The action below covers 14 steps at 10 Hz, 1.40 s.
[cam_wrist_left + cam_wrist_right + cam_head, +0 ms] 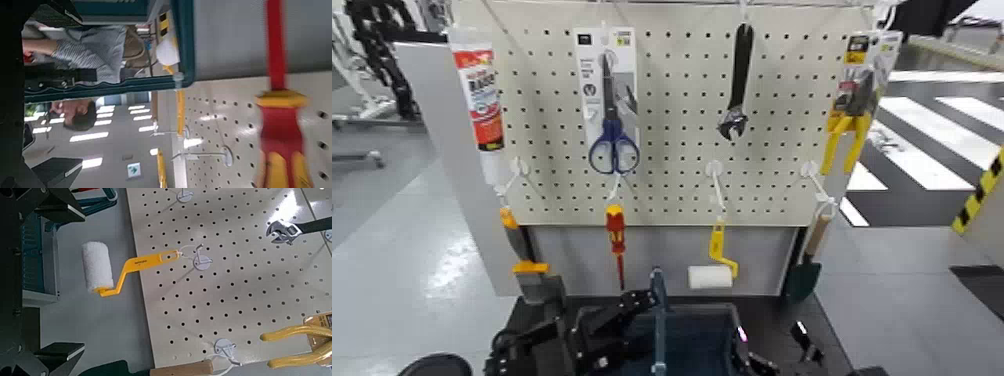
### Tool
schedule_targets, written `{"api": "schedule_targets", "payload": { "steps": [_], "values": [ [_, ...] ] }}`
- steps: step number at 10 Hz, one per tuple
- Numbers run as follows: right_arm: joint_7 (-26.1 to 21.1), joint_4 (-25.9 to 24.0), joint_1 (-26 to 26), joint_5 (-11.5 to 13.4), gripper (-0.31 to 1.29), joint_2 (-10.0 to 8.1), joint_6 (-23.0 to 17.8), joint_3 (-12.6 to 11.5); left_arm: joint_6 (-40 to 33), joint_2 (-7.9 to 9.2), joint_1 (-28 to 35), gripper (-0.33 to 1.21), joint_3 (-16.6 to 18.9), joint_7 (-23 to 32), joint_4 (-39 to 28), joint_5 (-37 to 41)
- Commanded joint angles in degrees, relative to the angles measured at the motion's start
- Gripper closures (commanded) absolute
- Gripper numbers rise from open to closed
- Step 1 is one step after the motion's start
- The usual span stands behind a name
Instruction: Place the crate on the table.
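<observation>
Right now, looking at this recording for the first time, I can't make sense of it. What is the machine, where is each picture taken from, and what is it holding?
It is a robot with two arms. The head view looks forward and down; the other two come from cameras on its wrists.

On or just over the black table is a dark blue-grey crate with an upright centre bar; I can't tell whether its base touches down. The left gripper is open at the crate's left side, the right gripper open near its right side. Neither shows a clear grip.

Behind, tools hang on a pegboard, among them scissors, a wrench and a paint roller.
</observation>
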Motion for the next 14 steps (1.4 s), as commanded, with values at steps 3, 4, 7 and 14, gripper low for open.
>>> {"api": "schedule_targets", "payload": {
  "steps": [3, 4, 7, 14],
  "values": [
    [0.08, -0.31, 0.10, 0.22, 0.15, 0.01, 0.09, -0.26, -11.52, -0.56, 9.87, 0.12, 8.15, 0.85, -16.09, -24.72],
    [0.08, -0.40, 0.19, 0.31, 0.15, 0.01, 0.09, -0.26, -16.88, -0.91, 11.71, 0.12, 7.97, 0.76, -18.73, -30.17],
    [0.16, -0.66, 0.36, 0.57, 0.15, 0.10, 0.09, -0.61, -35.08, -2.14, 18.31, 0.12, 5.86, 1.64, -23.38, -45.20],
    [0.43, -0.84, 0.63, 0.66, 0.15, 0.18, 0.09, -0.87, -61.01, -10.49, 31.40, 0.12, 8.94, 9.38, -26.46, -75.35]
  ]
}}
